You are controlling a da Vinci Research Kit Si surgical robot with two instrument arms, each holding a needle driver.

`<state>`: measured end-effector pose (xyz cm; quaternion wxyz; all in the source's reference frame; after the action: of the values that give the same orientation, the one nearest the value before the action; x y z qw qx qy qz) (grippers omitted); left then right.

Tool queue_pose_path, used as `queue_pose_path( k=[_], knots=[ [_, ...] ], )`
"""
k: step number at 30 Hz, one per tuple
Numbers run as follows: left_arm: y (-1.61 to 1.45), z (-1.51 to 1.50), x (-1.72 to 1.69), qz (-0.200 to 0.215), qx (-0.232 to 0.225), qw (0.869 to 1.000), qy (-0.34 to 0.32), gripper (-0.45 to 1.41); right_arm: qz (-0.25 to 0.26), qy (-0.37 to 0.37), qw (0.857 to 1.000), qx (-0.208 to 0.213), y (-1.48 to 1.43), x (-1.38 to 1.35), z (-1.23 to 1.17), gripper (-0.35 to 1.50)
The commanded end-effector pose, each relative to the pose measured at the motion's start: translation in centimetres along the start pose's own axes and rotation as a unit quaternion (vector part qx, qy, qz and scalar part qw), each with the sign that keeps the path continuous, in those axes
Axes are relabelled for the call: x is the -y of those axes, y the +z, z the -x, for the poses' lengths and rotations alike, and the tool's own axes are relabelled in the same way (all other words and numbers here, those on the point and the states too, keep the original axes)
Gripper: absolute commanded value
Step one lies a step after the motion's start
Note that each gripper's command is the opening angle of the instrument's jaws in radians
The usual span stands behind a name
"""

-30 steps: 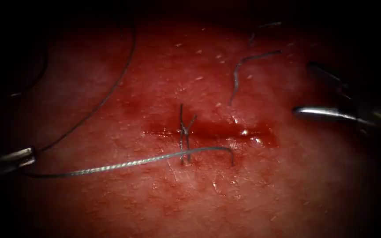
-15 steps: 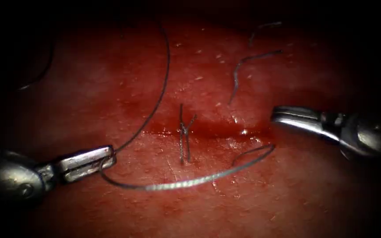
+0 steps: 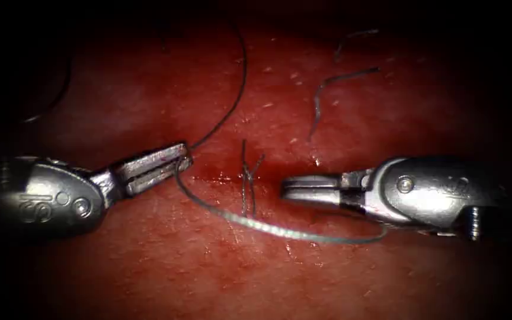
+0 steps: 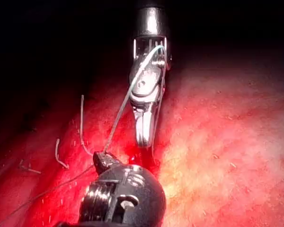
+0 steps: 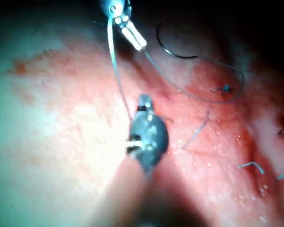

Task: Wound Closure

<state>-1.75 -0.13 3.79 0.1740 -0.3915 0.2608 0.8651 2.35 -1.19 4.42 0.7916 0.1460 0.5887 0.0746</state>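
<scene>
Red, wet tissue [image 3: 149, 261] with a horizontal cut [image 3: 268, 173], 1 tied stitch [image 3: 248, 178] across it. Right tool [image 3: 284, 188] over the cut just right of the stitch, jaws pressed together, holding nothing. Left tool [image 3: 180, 155] left of the cut, pinching the thread [image 3: 280, 231]. Thread looping below the stitch. Cut end [image 3: 321, 95] well above. Needle at the upper left.

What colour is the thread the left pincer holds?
Pale silvery grey thread, clearest in the endoscope view, held by the left pincer.
</scene>
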Motion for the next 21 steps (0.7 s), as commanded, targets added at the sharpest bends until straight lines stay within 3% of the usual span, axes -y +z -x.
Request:
queue_pose_path(
  k=[1,4,11,16,19,20,21],
  knots=[
    [0.14,-0.03,-0.07,-0.022,0.018,1.000,-0.004,-0.45,-0.010,0.000,1.000,-0.008,0.10,0.06,0.02,-0.35],
    [0.37,-0.09,-0.19,-0.062,0.066,0.996,0.002,-0.45,-0.026,0.000,0.999,-0.019,0.13,0.06,-0.02,-0.35],
    [0.77,0.03,-0.43,-0.087,0.063,0.994,0.030,-0.45,-0.039,-0.002,0.999,-0.036,0.18,0.04,-0.06,-0.35],
    [0.89,0.13,-0.53,-0.094,0.063,0.993,0.036,-0.45,-0.029,0.004,0.998,-0.063,0.22,0.01,-0.07,-0.35],
    [0.88,0.18,-0.61,-0.095,0.062,0.993,0.040,-0.45,-0.012,0.012,0.996,-0.092,0.22,-0.08,-0.10,0.26],
    [0.87,0.19,-0.63,-0.094,0.059,0.993,0.041,-0.45,0.002,0.017,0.994,-0.105,0.21,-0.14,-0.12,0.59],
    [0.85,0.21,-0.66,-0.092,0.055,0.993,0.043,-0.45,0.017,0.022,0.993,-0.114,0.20,-0.19,-0.14,0.79]
  ],
)
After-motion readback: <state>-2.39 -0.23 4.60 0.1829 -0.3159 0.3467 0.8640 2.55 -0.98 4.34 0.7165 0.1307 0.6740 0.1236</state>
